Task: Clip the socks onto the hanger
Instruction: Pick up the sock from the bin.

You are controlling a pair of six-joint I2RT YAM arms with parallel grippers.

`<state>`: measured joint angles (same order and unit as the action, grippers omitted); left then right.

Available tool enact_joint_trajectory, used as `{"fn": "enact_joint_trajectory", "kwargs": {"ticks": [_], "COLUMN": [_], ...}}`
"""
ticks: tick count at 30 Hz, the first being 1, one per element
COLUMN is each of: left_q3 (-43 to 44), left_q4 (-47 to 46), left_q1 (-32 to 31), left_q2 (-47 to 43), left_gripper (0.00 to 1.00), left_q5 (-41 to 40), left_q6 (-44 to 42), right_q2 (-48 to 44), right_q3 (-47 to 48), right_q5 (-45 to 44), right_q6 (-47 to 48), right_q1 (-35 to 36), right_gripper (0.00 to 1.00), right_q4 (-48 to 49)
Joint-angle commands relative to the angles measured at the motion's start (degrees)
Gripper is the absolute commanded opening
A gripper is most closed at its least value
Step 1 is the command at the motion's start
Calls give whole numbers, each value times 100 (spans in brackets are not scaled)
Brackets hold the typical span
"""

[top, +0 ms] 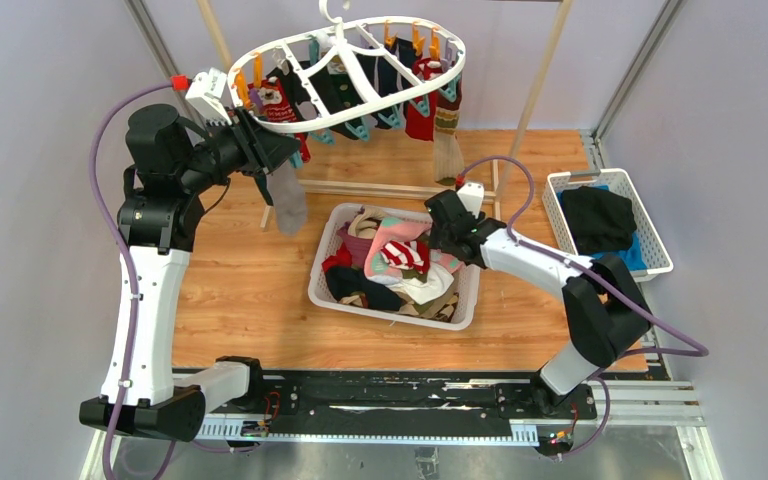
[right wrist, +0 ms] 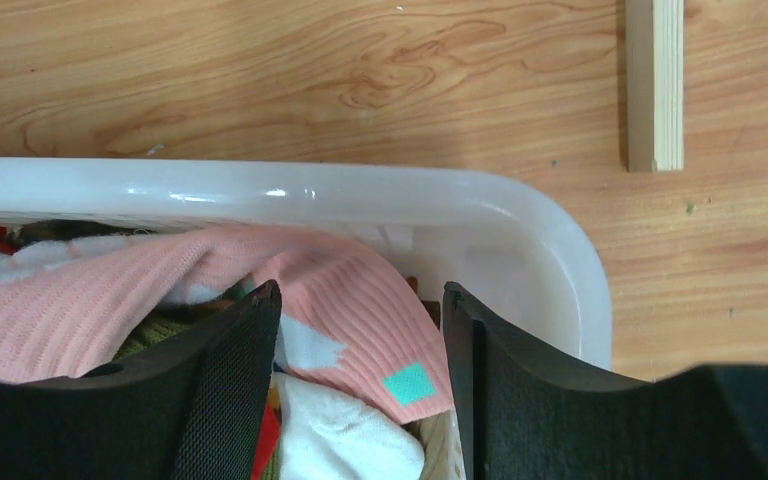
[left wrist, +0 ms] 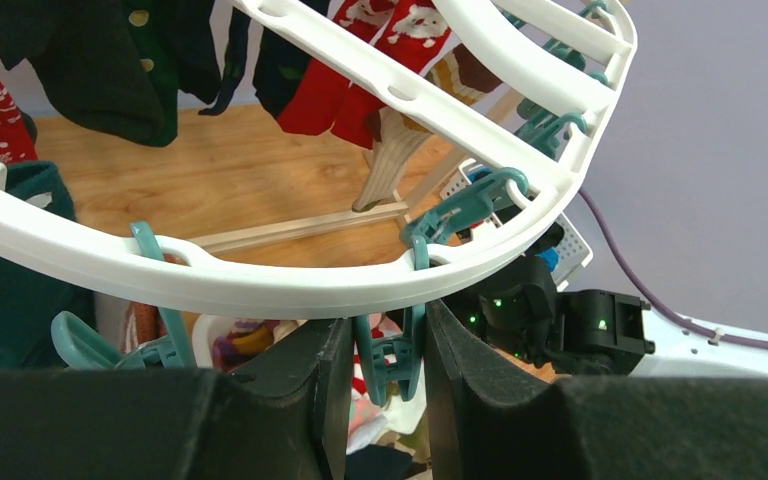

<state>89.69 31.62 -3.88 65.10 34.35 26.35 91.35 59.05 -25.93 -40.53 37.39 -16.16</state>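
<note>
Fingers (left wrist: pixel 325 400) of the raised left gripper (left wrist: pixel 388 335) pinch a teal clip (left wrist: pixel 392 365) under the white oval hanger (left wrist: pixel 260 285); right gripper (right wrist: pixel 360 295) gapes over a pink sock (right wrist: pixel 80 300) in the basket (right wrist: pixel 360 195).

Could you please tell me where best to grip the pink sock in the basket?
Grip the pink sock at its ribbed end by the teal square, probably from straight above: it lies topmost under the right claw, and the basket wall blocks a sideways approach.

Bright, even light w/ soft shadows; small glare on basket rim (right wrist: pixel 275 190); wrist views' btm edges blurry.
</note>
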Motion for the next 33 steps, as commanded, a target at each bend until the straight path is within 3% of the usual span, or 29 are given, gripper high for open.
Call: {"fn": "enact_joint_trajectory", "kwargs": {"ticks": [1,13,15,20,27,33], "left_q3": [28,-28,-37,-38,-13,-4], "left_q4": [135,96,82,82,66,34], "left_q1": [-34,-34,-34,-35,-34,-38], "left_q2": [-59,-47,-34,-40,-53,-59], "left_gripper": [0,0,0,0,0,0], "left_q5": [213,214,215,197,232,248], "left_q6": [-91,-56,-39,-41,9,50], "right_q2": [90,644,687,280,-963,-1425], "right_q3": [-73,-337,-346,-454,-232,270], "right_q5": [132,899,1003,1131,999,1002], "right_q6": [394,378,379,548,1205,1810], "right_q1": [-189,-223,-223,-224,-139,273], "right_gripper": [59,46,38,1,0,0], "right_q4": [224,497,521,810,803,448]}}
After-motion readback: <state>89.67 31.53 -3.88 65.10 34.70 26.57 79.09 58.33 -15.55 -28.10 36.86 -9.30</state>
